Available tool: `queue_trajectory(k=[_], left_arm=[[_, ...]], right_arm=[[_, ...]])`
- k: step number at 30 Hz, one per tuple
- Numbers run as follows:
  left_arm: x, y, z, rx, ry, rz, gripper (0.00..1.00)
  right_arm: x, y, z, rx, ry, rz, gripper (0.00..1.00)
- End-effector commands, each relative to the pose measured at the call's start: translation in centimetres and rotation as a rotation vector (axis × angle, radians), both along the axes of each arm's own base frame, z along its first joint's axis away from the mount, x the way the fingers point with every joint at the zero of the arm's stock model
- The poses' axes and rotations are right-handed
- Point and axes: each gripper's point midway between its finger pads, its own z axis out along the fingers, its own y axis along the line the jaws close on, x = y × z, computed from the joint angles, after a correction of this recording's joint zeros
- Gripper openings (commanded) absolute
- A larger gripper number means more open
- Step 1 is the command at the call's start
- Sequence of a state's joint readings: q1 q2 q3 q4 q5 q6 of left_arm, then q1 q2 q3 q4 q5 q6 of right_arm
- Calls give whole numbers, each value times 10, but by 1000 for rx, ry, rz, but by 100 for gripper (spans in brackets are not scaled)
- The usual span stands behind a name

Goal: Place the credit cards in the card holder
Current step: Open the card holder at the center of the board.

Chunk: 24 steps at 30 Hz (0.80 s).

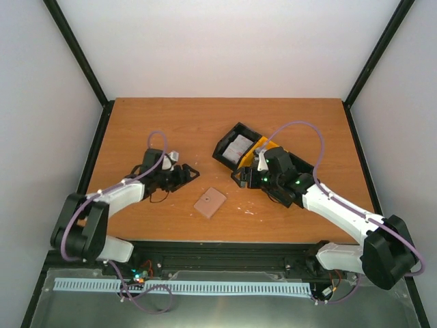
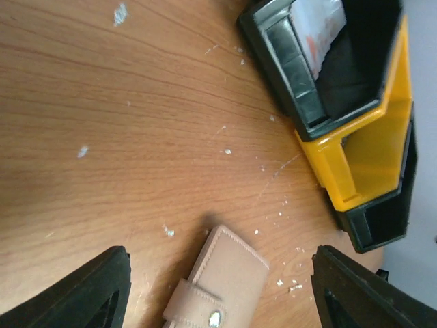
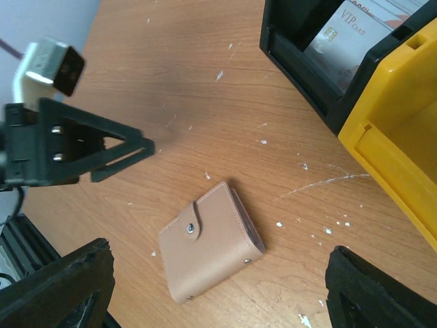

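Observation:
The card holder point(image 1: 209, 201) lies closed on the wooden table, tan-pink, its strap snapped shut. It shows in the left wrist view point(image 2: 225, 283) and the right wrist view point(image 3: 208, 239). The credit cards point(image 1: 237, 147) stand in a black bin at the back; the white-and-red ones point(image 2: 317, 27) face up, one printed VIP card point(image 3: 348, 34). My left gripper point(image 1: 188, 172) point(image 2: 222, 292) hangs open to the left of the holder, nothing between its fingers. To the holder's right, by the bins, my right gripper point(image 1: 240, 179) point(image 3: 220, 294) stands open and empty.
The black bin point(image 1: 225, 140) point(image 2: 287, 75) point(image 3: 300, 61) sits against a yellow bin point(image 1: 263, 145) point(image 2: 369, 150) point(image 3: 396, 137), with another black bin point(image 2: 382, 219) behind. White specks dot the table point(image 1: 171, 130). The left gripper point(image 3: 89, 150) shows in the right wrist view.

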State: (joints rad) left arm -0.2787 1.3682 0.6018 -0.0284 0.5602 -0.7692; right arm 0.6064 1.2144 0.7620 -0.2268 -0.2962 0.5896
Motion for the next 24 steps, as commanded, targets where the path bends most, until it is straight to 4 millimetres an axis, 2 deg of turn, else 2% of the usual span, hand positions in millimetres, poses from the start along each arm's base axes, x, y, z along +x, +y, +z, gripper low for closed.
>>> queue_trajectory(k=[1, 3, 9, 12, 15, 18, 24], left_arm=[[25, -28, -4, 1, -38, -38, 70], [26, -39, -16, 6, -6, -72, 65], [15, -72, -25, 27, 8, -189, 64], [-2, -89, -32, 22, 21, -283, 59], [-22, -97, -45, 14, 64, -355, 50], [-43, -103, -54, 12, 83, -415, 47], [-78, -114, -45, -12, 53, -544, 46]], right_arm=[[0, -1, 9, -6, -54, -18, 84], [-2, -2, 8, -8, -49, -19, 84], [-4, -8, 2, -36, -40, -39, 84], [-3, -13, -4, -59, -31, -61, 84], [0, -19, -9, -92, -24, -100, 84], [4, -24, -9, -118, -26, -125, 84], [6, -20, -15, -134, -4, -111, 84]])
